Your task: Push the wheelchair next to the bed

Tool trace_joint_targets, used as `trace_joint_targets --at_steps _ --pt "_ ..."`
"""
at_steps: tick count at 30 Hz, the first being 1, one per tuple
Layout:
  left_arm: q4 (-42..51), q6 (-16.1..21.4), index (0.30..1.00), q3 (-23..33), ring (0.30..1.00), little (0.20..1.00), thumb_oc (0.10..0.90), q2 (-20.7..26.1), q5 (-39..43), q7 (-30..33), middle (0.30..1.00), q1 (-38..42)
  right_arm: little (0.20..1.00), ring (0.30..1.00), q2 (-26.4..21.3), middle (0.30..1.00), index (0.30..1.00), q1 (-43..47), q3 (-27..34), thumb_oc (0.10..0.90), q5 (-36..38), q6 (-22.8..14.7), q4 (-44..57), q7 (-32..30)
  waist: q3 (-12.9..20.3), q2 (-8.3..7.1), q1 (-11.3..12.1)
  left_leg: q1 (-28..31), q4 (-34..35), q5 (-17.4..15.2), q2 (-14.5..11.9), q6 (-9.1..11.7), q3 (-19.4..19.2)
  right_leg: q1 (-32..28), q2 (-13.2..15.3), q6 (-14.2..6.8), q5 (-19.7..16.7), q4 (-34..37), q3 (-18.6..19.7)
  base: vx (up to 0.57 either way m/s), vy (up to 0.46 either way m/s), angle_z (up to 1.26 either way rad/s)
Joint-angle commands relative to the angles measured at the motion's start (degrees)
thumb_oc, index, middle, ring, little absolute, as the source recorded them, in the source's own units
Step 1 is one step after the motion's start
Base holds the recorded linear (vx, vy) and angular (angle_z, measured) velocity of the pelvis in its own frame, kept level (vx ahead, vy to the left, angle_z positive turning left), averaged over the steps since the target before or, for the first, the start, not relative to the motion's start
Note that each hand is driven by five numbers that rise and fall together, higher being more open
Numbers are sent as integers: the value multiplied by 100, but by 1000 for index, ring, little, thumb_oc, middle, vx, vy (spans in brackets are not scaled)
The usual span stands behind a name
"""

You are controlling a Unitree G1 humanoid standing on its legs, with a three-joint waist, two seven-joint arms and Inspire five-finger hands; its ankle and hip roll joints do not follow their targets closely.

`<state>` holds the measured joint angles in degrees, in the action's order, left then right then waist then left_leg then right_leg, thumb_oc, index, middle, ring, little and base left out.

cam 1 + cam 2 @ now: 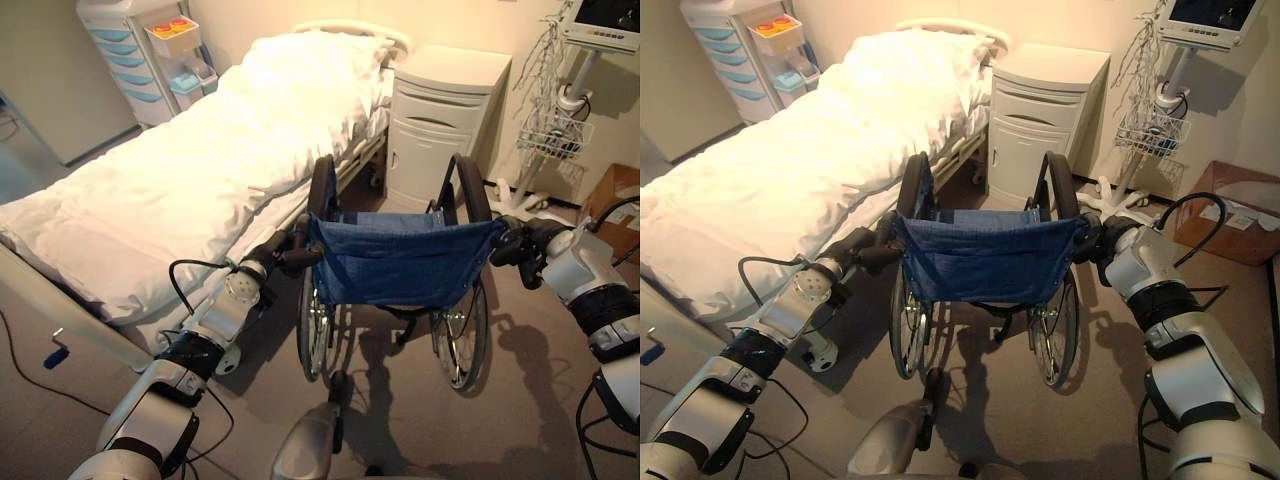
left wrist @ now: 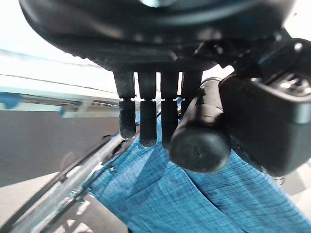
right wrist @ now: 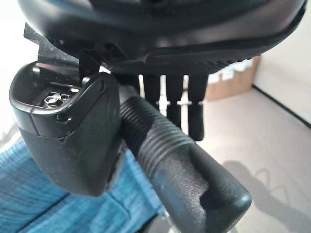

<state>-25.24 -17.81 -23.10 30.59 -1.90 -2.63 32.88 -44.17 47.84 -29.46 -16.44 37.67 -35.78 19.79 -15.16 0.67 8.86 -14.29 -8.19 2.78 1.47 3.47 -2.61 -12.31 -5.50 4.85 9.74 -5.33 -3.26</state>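
One wheelchair point(image 1: 400, 270) stands on the floor point(image 1: 520, 400) between the two hands, directly ahead of them, with one bed point(image 1: 180, 170) just beyond and to the left of the left hand point(image 1: 285, 250). The chair has two large spoked wheels with dark tyres, a blue woven-cloth backrest slung between two uprights, and two black push handles. The left hand is curled round the left push handle point(image 2: 201, 128), a smooth, rounded black grip whose blunt end sticks out past the thumb; the fingers point(image 2: 148, 121) hang over it in a close row. The right hand point(image 1: 1102, 240) is wrapped round the right push handle point(image 3: 180, 165), a ribbed rubber grip held between thumb and fingers. The chair's left wheel sits just beside the bed's side rail, its front facing one white bedside cabinet point(image 1: 440, 120) beyond the right hand. The bed carries a soft, rumpled white quilt. Past it stand one drawer trolley point(image 1: 145, 55) with pale blue drawers and, far right, one monitor stand point(image 1: 565, 110) with a wire basket, beside a cardboard box point(image 1: 1230, 225).
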Motion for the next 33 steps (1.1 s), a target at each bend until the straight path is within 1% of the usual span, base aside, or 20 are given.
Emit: trace_joint_targets --at_steps 1,5,8,10,14,18,22,24,25,26,27,28,29,31,33 --pt "-849 21 300 -486 300 300 400 25 -504 -108 300 68 300 300 527 300 300 -498 -351 400 -85 -803 374 320 -16 -302 -320 611 1 111 183 -333 65 1 695 -1000 -548 -81 -135 404 186 -16" --pt "-984 -86 300 -570 300 300 400 139 -361 -139 300 339 300 300 598 300 300 -413 -367 400 5 -928 191 178 127 -329 -278 750 40 -48 193 -411 -6 94 914 -1115 -579 -200 -315 283 150 -17" --pt "-1062 -129 300 -631 300 300 400 121 -377 -91 300 471 300 300 617 300 300 -341 -349 400 6 -1116 6 57 121 -339 -274 726 33 -79 241 -448 10 172 1004 -1176 -705 -225 -330 129 104 -26" --pt "-1094 -231 300 -631 300 300 400 114 -367 -22 300 523 300 300 645 300 300 -234 -386 400 3 -1247 -55 -129 110 -345 -260 759 132 -75 272 -479 6 230 1108 -1274 -874 -226 -365 142 132 -25" --pt "-1168 -225 300 -599 300 300 400 38 -417 116 300 531 300 300 744 300 300 -103 -413 400 -114 -1391 -172 -325 131 -328 -223 835 290 -76 297 -516 -18 290 1262 -1361 -1081 -187 -447 106 89 -13" --pt "-1134 -263 300 -579 300 300 400 11 -476 202 300 524 300 300 814 300 300 16 -474 400 -142 -1480 -305 -438 165 -317 -154 861 401 -66 309 -543 14 340 1341 -1395 -1177 -135 -484 87 52 -8" --pt "-1123 -282 300 -561 300 300 400 52 -580 221 300 601 300 300 886 300 300 126 -502 400 -28 -1463 -369 -502 164 -325 -109 857 524 -35 319 -556 35 404 1367 -1419 -1256 -104 -495 18 -10 -5" --pt "-1111 -324 300 -570 300 300 400 68 -669 209 300 633 300 300 910 300 300 135 -509 400 36 -1450 -374 -546 180 -337 -85 871 619 -6 360 -572 83 447 1370 -1439 -1311 48 -542 3 -55 -1" --pt "-1069 -389 300 -535 300 300 400 115 -678 234 300 591 300 300 969 300 300 170 -515 400 62 -1418 -352 -533 180 -344 -62 980 704 2 334 -534 45 569 1452 -1459 -1433 172 -718 4 -84 -11" --pt "-985 -471 300 -436 300 300 400 214 -703 303 300 510 300 300 1064 300 300 249 -539 400 83 -1419 -330 -538 140 -347 -20 1144 815 -13 244 -484 -116 768 1580 -1481 -1615 194 -1009 -13 -103 -14" --pt "-949 -512 300 -392 300 300 400 255 -715 331 300 480 300 300 1101 300 300 279 -548 400 94 -1407 -313 -544 117 -346 0 1201 856 -21 210 -471 -184 845 1618 -1486 -1680 180 -1123 -49 -120 -30" --pt "-860 -632 613 -289 613 613 609 342 -753 369 613 419 900 900 1189 900 900 334 -566 800 193 -1303 -249 -631 80 -330 58 1281 944 -23 144 -470 -362 969 1629 -1507 -1716 104 -1379 -59 -128 -69" --pt "-813 -685 900 -237 900 900 800 382 -741 406 900 379 900 900 1244 900 900 359 -548 800 353 -1212 -247 -676 87 -325 107 1271 956 -12 127 -479 -449 954 1626 -1524 -1708 95 -1461 -47 -129 -77" --pt "-840 -623 900 -195 900 900 800 379 -738 428 900 338 900 900 1271 900 900 388 -534 800 554 -1145 -283 -692 108 -321 125 1234 908 -3 133 -489 -453 912 1615 -1544 -1741 61 -1392 18 -62 -36" --pt "-941 -540 900 -207 900 900 800 300 -751 392 900 270 900 900 1267 900 900 350 -462 800 740 -1098 -373 -749 202 -270 99 1309 923 3 107 -478 -442 852 1598 -1538 -1698 26 -1349 116 2 4"
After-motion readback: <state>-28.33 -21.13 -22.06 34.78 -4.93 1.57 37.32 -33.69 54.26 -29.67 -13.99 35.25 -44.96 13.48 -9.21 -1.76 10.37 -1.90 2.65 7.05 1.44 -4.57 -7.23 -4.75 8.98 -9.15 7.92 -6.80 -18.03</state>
